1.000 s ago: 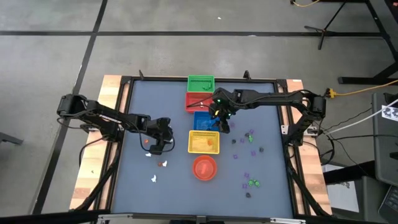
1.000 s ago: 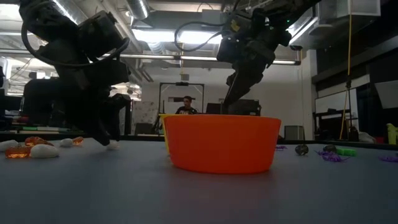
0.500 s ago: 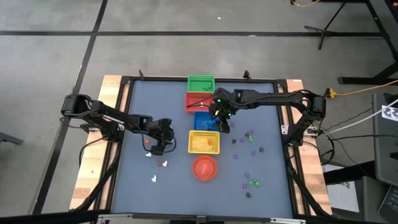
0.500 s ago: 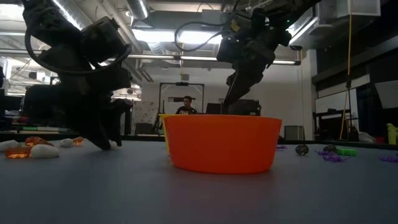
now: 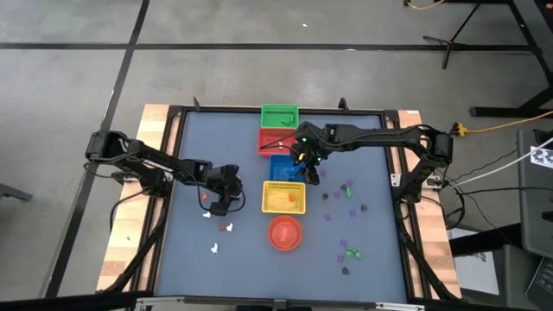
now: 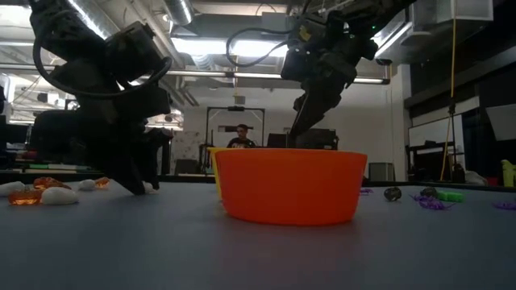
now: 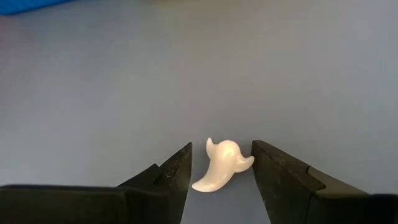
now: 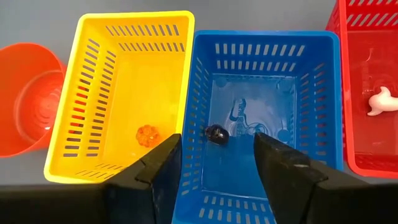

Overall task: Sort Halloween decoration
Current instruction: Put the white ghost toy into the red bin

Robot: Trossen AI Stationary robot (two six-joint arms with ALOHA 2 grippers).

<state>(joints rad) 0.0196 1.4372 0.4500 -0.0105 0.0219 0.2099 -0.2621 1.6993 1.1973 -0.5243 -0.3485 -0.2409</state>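
The Halloween decoration is tiny trinkets scattered on the table (image 5: pixel 233 147). A white ghost trinket (image 7: pixel 221 167) lies flat on the table between the fingers of my left gripper (image 7: pixel 221 180), which is open and slants down at the table's left part (image 5: pixel 214 209). My right gripper (image 8: pixel 216 155) hangs open and holds nothing above the blue basket (image 5: pixel 282 167). A dark trinket (image 8: pixel 217 134) lies in that basket. An orange one (image 8: pixel 147 135) lies in the yellow basket (image 8: pixel 124 93), and a white one (image 8: pixel 380 101) in the red basket (image 8: pixel 373 143). My left gripper's open fingers (image 7: pixel 277 174) stand on either side of the white ghost trinket, coming slanting down from the table's left. The ghost's small arm (image 7: pixel 249 162) reaches the inner side of one finger; I cannot tell whether they touch. The ghost lies on the table.
A green basket (image 5: pixel 279 115), the red, blue and yellow baskets and a round red-orange bowl (image 5: pixel 284 232) stand in a row down the table's middle. Purple, dark and green trinkets (image 5: pixel 350 192) lie to the right. White and orange ones (image 5: pixel 212 248) lie near the left gripper.
My left gripper has sunk a little toward the table, down around the white ghost trinket, and has stayed open. The right arm has kept still above the blue basket.
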